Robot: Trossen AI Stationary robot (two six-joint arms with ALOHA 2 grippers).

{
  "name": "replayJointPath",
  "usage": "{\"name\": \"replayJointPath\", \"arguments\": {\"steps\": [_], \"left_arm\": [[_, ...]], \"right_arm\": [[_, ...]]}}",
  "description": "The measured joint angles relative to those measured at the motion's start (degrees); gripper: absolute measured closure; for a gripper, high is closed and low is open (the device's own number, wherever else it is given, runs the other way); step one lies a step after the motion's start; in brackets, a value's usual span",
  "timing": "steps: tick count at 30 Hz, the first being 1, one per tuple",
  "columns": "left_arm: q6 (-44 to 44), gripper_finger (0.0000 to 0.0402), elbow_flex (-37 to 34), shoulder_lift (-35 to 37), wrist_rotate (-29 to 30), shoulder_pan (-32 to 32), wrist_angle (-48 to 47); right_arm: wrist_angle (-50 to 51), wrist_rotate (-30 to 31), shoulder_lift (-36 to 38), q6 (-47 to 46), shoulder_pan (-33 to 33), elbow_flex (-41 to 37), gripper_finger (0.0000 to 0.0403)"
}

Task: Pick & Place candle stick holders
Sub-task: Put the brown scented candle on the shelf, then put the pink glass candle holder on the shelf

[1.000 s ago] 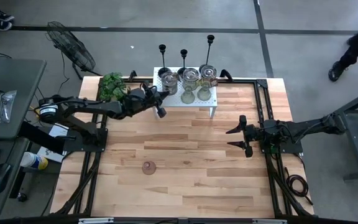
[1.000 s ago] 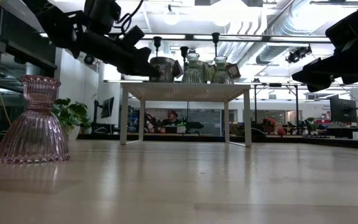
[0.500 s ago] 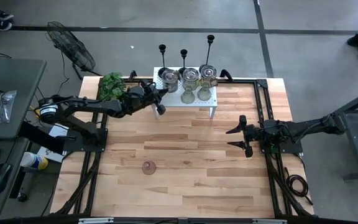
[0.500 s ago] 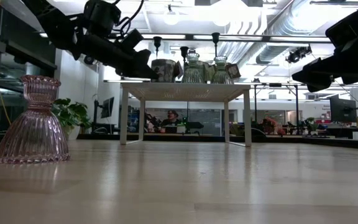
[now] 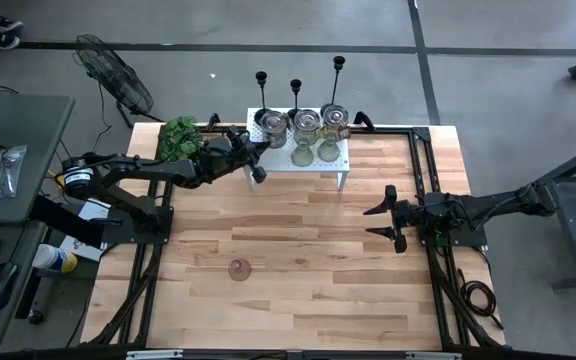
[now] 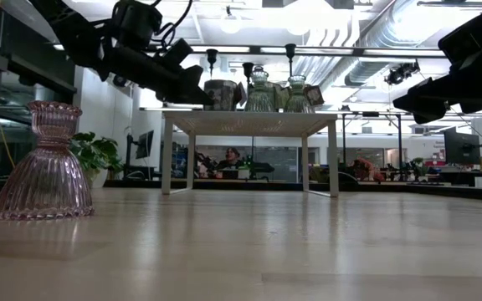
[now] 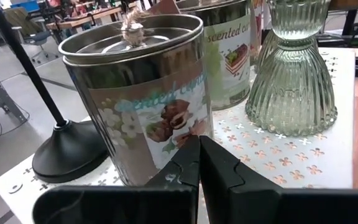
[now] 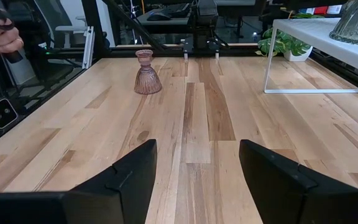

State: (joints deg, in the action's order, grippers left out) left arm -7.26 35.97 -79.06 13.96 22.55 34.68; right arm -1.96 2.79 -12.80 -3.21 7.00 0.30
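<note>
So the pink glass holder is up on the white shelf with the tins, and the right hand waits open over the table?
Not quite: the pink holder stands on the table, not the shelf, as the high view shows. The right hand does wait open over the table.

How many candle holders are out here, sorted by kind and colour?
Tall black candlesticks, at the back of the white shelf: 3
Clear or greenish glass holders, on the shelf: 2
Pink glass holder, alone on the wooden table: 1
Total: 6
</note>
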Motion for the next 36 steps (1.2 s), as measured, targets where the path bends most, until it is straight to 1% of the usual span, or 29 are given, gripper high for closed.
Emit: {"name": "replayJointPath", "arguments": {"steps": [4, 13, 21, 24, 27, 31, 33, 36], "left_arm": [[0.0, 0.0401, 0.9, -0.1, -1.1, 0.0, -0.5], [0.0, 0.0401, 3.4, -3.6, -1.4, 0.0, -0.5], [0.4, 0.0401, 3.5, -3.6, -0.6, -1.1, -0.5], [0.5, 0.0401, 3.5, -1.8, -0.1, -2.6, -2.5], [1.0, 0.0401, 3.5, 1.8, 1.9, -5.1, -9.4], [3.3, 0.0401, 3.5, 8.1, 6.9, -9.7, -21.0], [6.3, 0.0401, 3.5, 11.0, 9.2, -12.3, -27.8], [13.5, 0.0401, 3.5, 14.5, 11.0, -16.5, -37.4]], "right_arm": [[0.0, 0.0, 0.0, 0.0, 0.0, 0.0, 0.0182], [0.0, 0.0, 0.0, 0.0, 0.0, 0.0, 0.0182], [0.0, 0.0, 0.0, 0.0, 0.0, 0.0, 0.0182], [0.0, 0.0, 0.0, 0.0, 0.0, 0.0, 0.0182], [0.0, 0.0, 0.0, 0.0, 0.0, 0.0, 0.0182], [0.0, 0.0, 0.0, 0.0, 0.0, 0.0, 0.0182], [0.0, 0.0, 0.0, 0.0, 0.0, 0.0, 0.0182], [0.0, 0.0, 0.0, 0.0, 0.0, 0.0, 0.0182]]}}
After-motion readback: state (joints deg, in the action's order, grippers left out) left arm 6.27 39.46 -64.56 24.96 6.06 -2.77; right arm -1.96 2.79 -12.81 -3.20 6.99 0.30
